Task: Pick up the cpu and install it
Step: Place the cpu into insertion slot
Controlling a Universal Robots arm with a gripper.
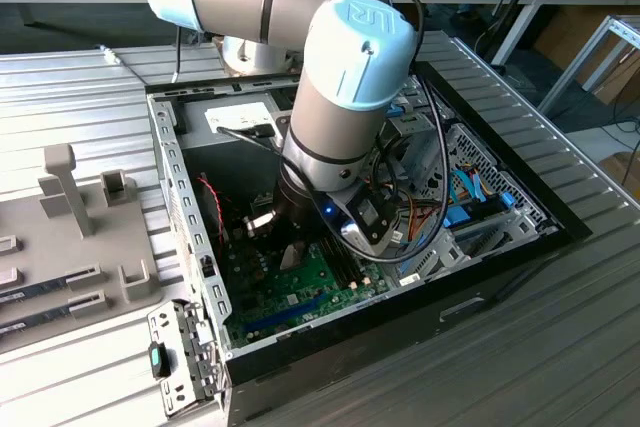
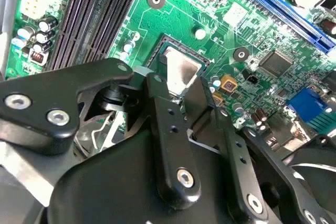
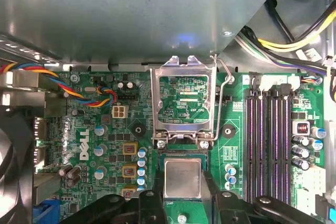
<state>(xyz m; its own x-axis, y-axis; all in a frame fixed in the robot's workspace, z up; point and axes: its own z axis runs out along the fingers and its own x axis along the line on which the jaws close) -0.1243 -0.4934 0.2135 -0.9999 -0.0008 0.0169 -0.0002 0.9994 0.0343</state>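
Note:
The cpu (image 3: 182, 177), a small square chip with a silver-grey top, lies flat within the socket on the green motherboard (image 3: 105, 129). My gripper (image 3: 182, 193) straddles it, with one black finger (image 3: 158, 203) on each side, pressed to opposite edges. In the second wrist view the cpu (image 2: 181, 73) shows between the two fingers (image 2: 157, 90) of the gripper (image 2: 178, 85). The socket's metal load plate (image 3: 184, 65) stands flipped open just past the cpu, its lever (image 3: 227, 80) raised. In the exterior view the gripper (image 1: 290, 252) is down inside the open computer case (image 1: 170, 177).
Purple memory slots (image 3: 268, 129) run beside the socket. Capacitors (image 3: 140, 166) and a coloured fan cable (image 3: 100, 95) lie on its other side. A blue expansion slot (image 2: 278, 3) crosses the board. Loose cables (image 1: 460, 187) fill the case's far side. A grey fixture tray (image 1: 80, 227) sits outside the case.

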